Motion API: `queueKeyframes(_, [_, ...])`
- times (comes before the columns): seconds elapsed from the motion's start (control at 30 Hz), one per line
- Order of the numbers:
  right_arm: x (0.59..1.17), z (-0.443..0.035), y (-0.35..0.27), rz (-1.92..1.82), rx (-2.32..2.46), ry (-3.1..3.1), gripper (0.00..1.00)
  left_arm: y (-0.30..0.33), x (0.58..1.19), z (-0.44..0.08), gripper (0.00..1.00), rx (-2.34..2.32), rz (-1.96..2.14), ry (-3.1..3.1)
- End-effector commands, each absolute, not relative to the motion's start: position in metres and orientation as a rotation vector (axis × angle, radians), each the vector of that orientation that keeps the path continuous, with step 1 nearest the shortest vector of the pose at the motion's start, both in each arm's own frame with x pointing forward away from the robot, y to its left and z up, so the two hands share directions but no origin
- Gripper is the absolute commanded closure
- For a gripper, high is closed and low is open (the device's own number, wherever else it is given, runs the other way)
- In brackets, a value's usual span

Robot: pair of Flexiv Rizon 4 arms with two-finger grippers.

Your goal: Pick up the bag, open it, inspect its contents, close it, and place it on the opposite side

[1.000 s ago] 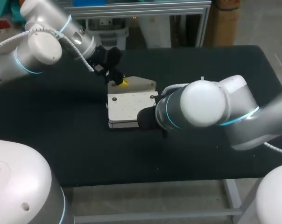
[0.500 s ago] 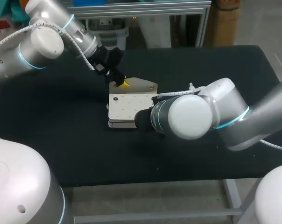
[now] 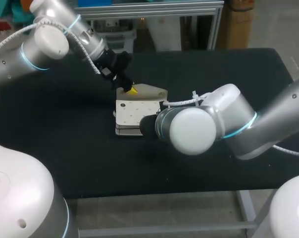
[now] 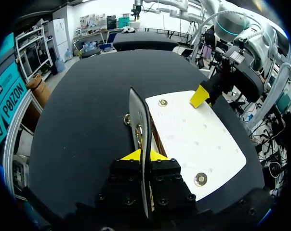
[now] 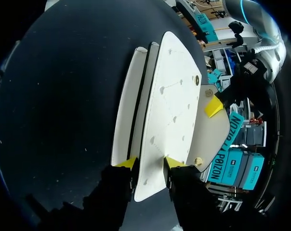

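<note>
A white bag (image 3: 134, 115) lies in the middle of the black table (image 3: 65, 129), its flap (image 3: 152, 91) lifted at the far side. My left gripper (image 3: 131, 89) is shut on that flap; in the left wrist view the flap (image 4: 137, 120) stands edge-on between the yellow tips of the left gripper (image 4: 144, 156), with the bag's body (image 4: 193, 139) beside it. My right gripper (image 5: 151, 163) is part open around the bag's white front panel (image 5: 169, 106), one finger on each side. In the head view the right wrist (image 3: 189, 129) hides those fingers.
The right arm's bulky elbow and wrist hang over the table just right of the bag. The left arm (image 3: 45, 42) comes in from the far left corner. The black cloth stretches bare to the left, right and front of the bag.
My right arm has swung leftward and lower, bringing its wrist closer against the bag's right front corner. The left gripper has kept its hold on the raised flap.
</note>
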State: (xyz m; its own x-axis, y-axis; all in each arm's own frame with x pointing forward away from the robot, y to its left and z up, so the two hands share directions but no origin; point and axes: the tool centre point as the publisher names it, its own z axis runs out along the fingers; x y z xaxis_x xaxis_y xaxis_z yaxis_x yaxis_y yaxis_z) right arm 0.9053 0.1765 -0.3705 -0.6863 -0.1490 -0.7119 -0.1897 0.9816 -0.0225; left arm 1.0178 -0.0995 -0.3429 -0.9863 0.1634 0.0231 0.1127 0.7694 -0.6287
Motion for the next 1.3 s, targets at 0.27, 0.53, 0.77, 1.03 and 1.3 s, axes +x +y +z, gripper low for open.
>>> queueKeyframes(0.27, [0.915, -0.380, 0.180, 0.048, -0.197, 2.307, 0.64, -0.099, 1.014, -0.353, 1.00, -0.281, 0.995, -2.852])
queueKeyframes(0.53, [0.922, -0.387, 0.181, 0.082, -0.183, 2.315, 0.71, -0.097, 1.007, -0.354, 1.00, -0.385, 0.959, -2.876])
queueKeyframes(0.77, [0.923, -0.386, 0.181, 0.082, -0.181, 2.320, 1.00, -0.092, 1.007, -0.356, 1.00, -0.434, 0.987, -2.924])
queueKeyframes(1.03, [0.923, -0.387, 0.181, 0.076, -0.181, 2.342, 1.00, -0.096, 0.984, -0.358, 1.00, -0.685, 0.932, -3.007])
queueKeyframes(1.3, [0.925, -0.389, 0.185, 0.077, -0.179, 2.356, 1.00, -0.102, 0.959, -0.370, 1.00, -0.899, 0.886, -3.157])
